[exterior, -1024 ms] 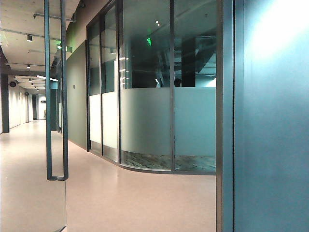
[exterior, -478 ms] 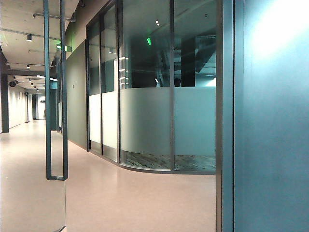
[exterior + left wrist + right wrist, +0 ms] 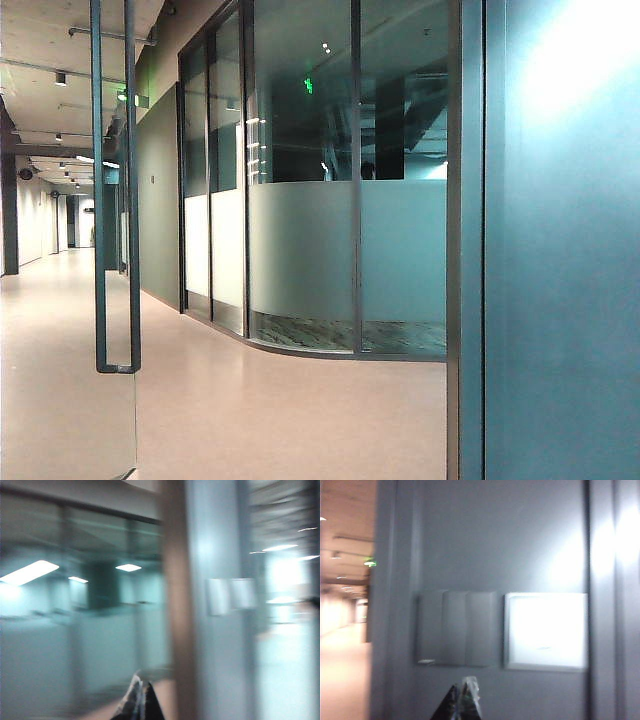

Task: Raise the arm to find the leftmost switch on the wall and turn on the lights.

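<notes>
A: Exterior view, entry one: a long corridor with a pale pinkish floor [image 3: 250,410], a curved glass partition with a frosted lower band [image 3: 330,250], and a flat blue-grey wall panel [image 3: 565,280] filling the right of the frame. Neither arm shows here.

B: And the switch?

A: Right wrist view: on a grey painted wall [image 3: 485,535] sits a grey three-rocker switch plate [image 3: 456,628], and just beside it, with a small gap between, a white square plate [image 3: 546,631] washed out by glare. The leftmost grey rocker [image 3: 430,628] is the one nearest the corridor side.

B: Right gripper?

A: The right gripper [image 3: 461,700] points at the wall just under the three-rocker plate, fingertips drawn together to a near point, nothing between them. I cannot tell whether it touches the wall.

B: Left?

A: Left wrist view is heavily motion-blurred. The left gripper [image 3: 140,702] shows its tips pressed close, holding nothing, in front of a brown vertical post [image 3: 175,605]. Two small pale plates [image 3: 231,596] sit on a bluish panel beyond.
</notes>
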Action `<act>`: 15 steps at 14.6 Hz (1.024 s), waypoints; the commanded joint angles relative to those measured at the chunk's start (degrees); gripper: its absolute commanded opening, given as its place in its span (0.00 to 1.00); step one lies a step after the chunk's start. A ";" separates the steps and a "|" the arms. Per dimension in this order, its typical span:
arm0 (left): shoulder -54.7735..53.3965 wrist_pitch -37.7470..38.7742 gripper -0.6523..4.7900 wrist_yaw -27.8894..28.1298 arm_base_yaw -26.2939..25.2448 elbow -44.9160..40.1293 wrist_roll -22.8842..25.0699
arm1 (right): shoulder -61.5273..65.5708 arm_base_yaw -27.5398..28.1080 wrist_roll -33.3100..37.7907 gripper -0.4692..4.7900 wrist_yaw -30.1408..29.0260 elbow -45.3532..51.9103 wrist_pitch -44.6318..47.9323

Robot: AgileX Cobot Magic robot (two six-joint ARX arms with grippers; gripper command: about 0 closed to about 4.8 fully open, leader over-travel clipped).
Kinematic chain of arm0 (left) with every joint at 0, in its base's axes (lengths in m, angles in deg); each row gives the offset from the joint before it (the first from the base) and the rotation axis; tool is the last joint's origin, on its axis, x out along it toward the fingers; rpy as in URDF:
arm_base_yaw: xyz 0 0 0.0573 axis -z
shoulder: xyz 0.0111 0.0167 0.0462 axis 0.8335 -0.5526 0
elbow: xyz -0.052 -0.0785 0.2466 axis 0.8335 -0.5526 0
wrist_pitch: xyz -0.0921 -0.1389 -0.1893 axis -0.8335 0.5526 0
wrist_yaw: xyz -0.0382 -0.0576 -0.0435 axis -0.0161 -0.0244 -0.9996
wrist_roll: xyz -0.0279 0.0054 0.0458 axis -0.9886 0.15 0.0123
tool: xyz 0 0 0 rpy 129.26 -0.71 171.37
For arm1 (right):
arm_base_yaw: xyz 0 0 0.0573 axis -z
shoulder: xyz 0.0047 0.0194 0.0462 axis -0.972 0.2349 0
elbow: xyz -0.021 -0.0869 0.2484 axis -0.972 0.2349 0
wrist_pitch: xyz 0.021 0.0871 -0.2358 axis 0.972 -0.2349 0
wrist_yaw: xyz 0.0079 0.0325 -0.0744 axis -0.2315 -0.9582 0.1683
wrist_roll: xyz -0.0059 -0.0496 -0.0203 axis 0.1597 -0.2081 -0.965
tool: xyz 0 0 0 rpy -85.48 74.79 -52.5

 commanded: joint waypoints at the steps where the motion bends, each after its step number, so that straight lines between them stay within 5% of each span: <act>1: 0.22 -1.57 0.11 -7.28 2.64 0.44 -2.62 | 0.52 -0.11 1.31 0.09 -2.73 -0.22 1.29; 6: 0.22 -1.70 0.11 -7.15 2.80 0.46 -3.74 | 8.41 -0.17 8.09 0.09 -11.65 -4.90 6.45; 15: 0.46 -2.12 0.11 -8.04 2.80 0.46 -3.80 | 26.53 -5.55 5.42 0.09 -9.57 -25.88 0.70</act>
